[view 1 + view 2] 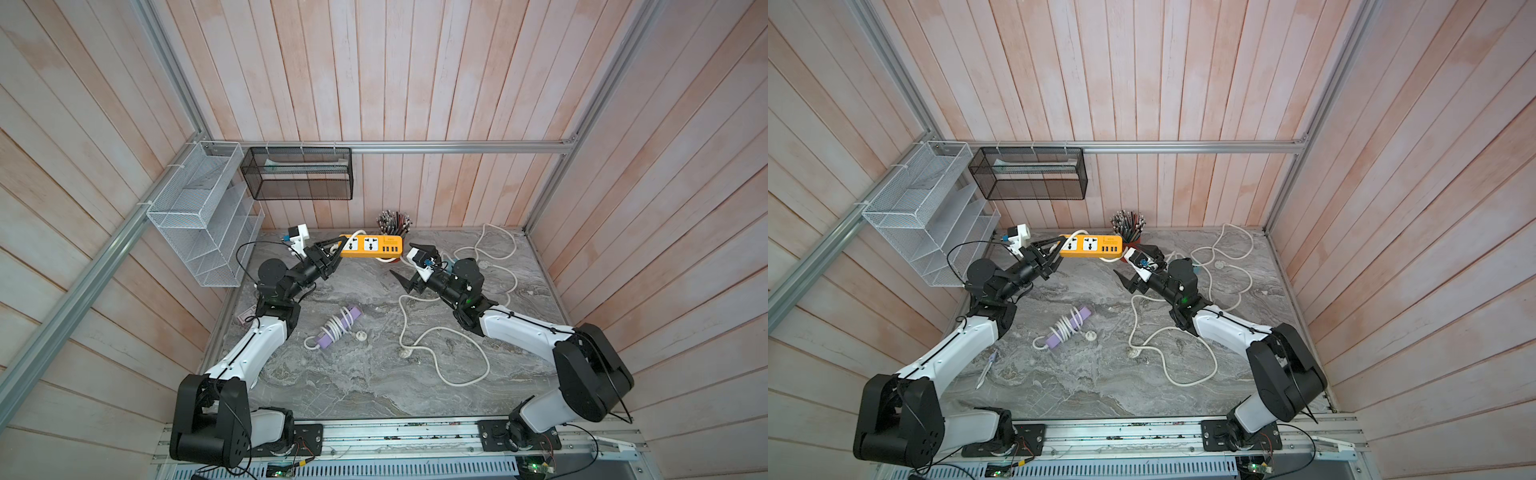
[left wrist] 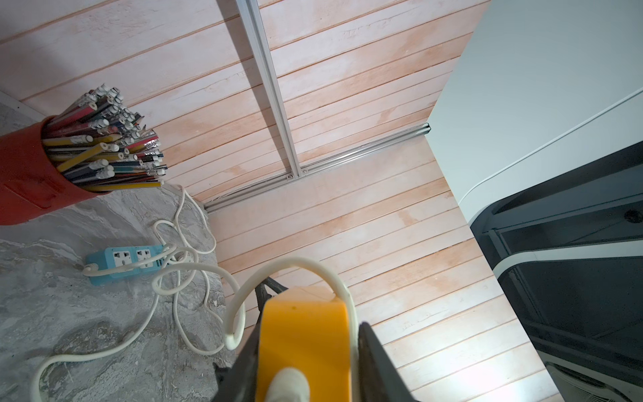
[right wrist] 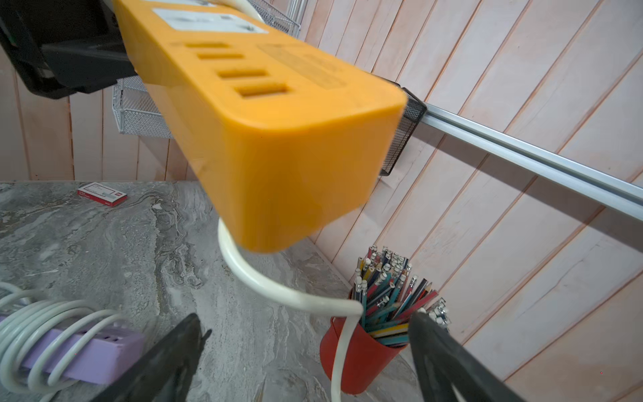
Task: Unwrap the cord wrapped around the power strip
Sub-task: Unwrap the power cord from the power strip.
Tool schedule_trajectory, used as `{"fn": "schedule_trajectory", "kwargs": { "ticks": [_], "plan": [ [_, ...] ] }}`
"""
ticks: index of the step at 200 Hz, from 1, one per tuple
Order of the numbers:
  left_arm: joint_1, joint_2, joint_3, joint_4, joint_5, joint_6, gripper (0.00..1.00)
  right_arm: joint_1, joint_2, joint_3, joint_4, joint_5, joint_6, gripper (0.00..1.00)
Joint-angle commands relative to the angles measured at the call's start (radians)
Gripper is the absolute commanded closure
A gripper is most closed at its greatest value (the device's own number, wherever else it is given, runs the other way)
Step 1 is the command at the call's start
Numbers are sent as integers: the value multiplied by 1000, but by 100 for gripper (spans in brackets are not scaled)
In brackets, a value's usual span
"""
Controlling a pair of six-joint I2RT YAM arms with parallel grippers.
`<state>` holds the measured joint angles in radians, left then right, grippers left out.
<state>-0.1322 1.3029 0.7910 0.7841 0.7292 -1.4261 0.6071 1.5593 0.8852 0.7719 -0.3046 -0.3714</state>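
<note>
Robot's left pincer (image 1: 336,251) clamps one end of the orange power strip (image 1: 372,245), held above the counter (image 1: 374,374) beside a red pencil cup (image 3: 358,358), its white cord (image 2: 306,261) looped around it. The right pincer (image 3: 308,318) gapes empty near the strip's free end.

Nothing legible — print on the orange power strip (image 3: 278,139) is too blurred.

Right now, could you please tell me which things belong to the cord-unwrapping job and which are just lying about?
In the job: orange power strip, clamped in the left gripper; its white cord; the open right gripper.

Lying about: purple power strip, wrapped; blue power strip; red pencil cup; small red-and-white box; pen.
</note>
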Motion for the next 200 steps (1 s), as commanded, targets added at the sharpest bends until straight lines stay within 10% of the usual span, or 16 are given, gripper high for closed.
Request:
{"fn": "schedule_trajectory", "kwargs": {
  "ticks": [1,33,97,200],
  "plan": [
    [-9,-34,9,19,12,-10,100,13,41,36,91,-16,-19,10],
    [-22,-35,4,26,6,-19,100,19,88,71,116,-26,-11,24],
    [-22,-33,4,51,1,-41,100,25,101,77,94,-20,14,100],
    [-20,-34,-11,42,38,-38,100,-147,55,55,53,-42,329,100]
  ]
}}
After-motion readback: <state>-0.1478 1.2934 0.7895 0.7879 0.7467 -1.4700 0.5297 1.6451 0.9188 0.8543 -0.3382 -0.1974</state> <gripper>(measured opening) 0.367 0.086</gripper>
